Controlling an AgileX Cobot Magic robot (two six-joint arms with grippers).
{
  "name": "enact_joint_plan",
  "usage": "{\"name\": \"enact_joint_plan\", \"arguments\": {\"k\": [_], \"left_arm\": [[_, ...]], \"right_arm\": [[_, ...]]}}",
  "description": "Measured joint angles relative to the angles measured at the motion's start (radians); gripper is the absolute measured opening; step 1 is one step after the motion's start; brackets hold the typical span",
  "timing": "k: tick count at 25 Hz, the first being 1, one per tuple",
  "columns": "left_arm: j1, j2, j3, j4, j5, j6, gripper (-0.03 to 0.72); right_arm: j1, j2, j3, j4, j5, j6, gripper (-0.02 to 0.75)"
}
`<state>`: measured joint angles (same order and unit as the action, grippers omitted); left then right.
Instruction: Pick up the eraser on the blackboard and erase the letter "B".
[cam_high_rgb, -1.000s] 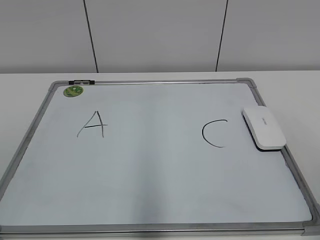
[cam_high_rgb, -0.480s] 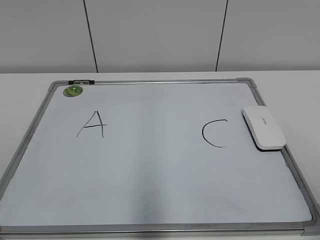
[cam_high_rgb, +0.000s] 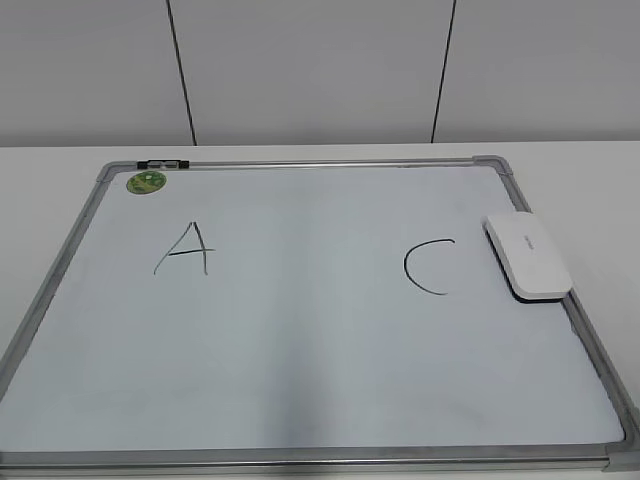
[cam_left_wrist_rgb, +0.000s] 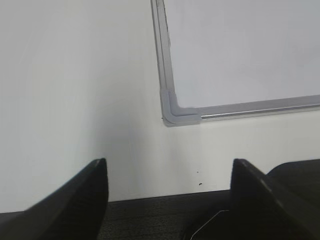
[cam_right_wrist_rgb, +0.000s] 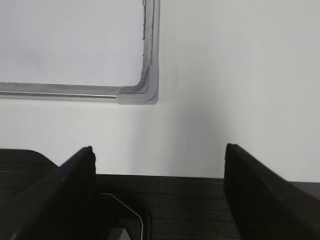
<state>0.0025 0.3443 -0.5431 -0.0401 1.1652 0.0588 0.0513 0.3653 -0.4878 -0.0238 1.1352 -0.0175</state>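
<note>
The blackboard (cam_high_rgb: 300, 340) is a white board with a grey frame lying flat on the table. It bears a black "A" (cam_high_rgb: 185, 250) and a black "C" (cam_high_rgb: 428, 267); no letter "B" shows between them. The white eraser (cam_high_rgb: 527, 256) lies on the board's right edge, beside the "C". Neither gripper shows in the exterior view. My left gripper (cam_left_wrist_rgb: 167, 172) is open and empty over the table's front edge, near the board's front left corner (cam_left_wrist_rgb: 177, 112). My right gripper (cam_right_wrist_rgb: 159, 160) is open and empty near the front right corner (cam_right_wrist_rgb: 145, 92).
A green round magnet (cam_high_rgb: 147, 182) sits at the board's far left corner, by a small black clip (cam_high_rgb: 163, 163) on the frame. White table surface surrounds the board. A pale panelled wall stands behind.
</note>
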Motion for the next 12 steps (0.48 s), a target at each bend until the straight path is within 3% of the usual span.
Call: {"name": "enact_joint_plan", "arguments": {"k": [12], "left_arm": [[0.0,0.0,0.001,0.002,-0.016,0.0,0.568]], "right_arm": [[0.0,0.0,0.0,-0.007,-0.002,0.007,0.592]]}}
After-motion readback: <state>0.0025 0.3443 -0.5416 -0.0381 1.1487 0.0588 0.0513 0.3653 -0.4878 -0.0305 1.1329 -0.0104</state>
